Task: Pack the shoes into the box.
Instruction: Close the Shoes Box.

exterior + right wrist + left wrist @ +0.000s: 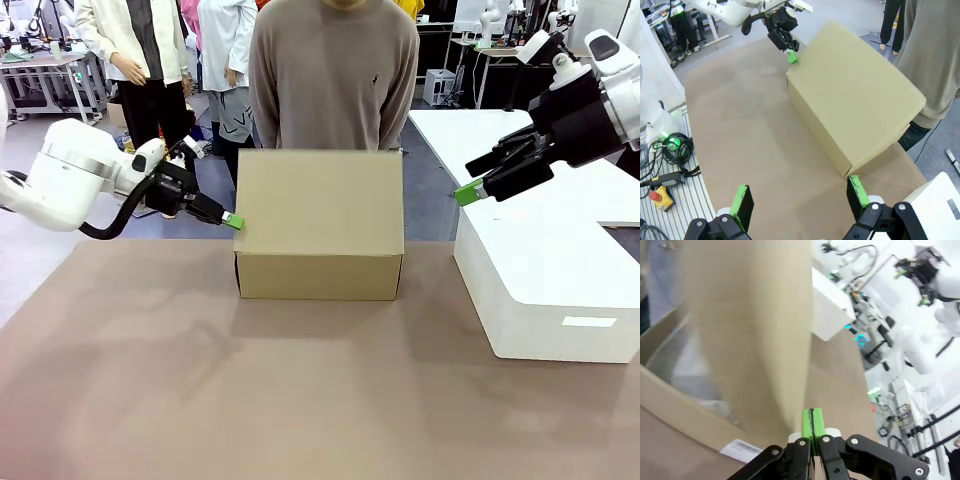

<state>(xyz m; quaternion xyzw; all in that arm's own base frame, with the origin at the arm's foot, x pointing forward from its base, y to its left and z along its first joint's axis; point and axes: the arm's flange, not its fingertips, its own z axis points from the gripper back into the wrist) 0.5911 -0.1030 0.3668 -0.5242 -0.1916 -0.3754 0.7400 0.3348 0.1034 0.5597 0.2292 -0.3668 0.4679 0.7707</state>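
The tan cardboard box [320,272] stands mid-table in front of the person. Its lid flap [320,200] is raised, leaving the opening exposed. My left gripper [233,221] is shut, with its green tips pressed against the lid's left edge. The left wrist view shows those tips [812,422] against the blurred lid [755,330], with white tissue paper [685,365] visible inside the box underneath. The shoes are hidden. My right gripper [467,193] hangs open and empty above the table's right side, away from the box [855,100]. Its open tips [799,189] frame the right wrist view.
A large white block [540,290] lies on the right of the table, close beside the box. A person in a grey-brown sweater [335,80] stands directly behind the box. Bare brown tabletop [300,390] stretches in front. Cables and an emergency stop button [660,197] lie off the table's edge.
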